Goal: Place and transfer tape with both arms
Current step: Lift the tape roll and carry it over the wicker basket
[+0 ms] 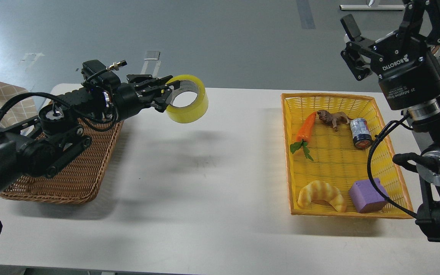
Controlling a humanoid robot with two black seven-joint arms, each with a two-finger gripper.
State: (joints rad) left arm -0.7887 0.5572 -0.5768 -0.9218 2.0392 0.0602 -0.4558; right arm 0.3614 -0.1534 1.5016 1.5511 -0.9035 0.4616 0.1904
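The white counter lies nearest. Above its far left, the left claw clamps the tape by its rim, core opening facing the camera. The right claw hangs spread apart, far right.

R hand, at 2 o'clock: white "ROBOTIQ" on its black body; smaller print below, approx "2F Adaptive Gripper", partly legible. Nothing else readable.
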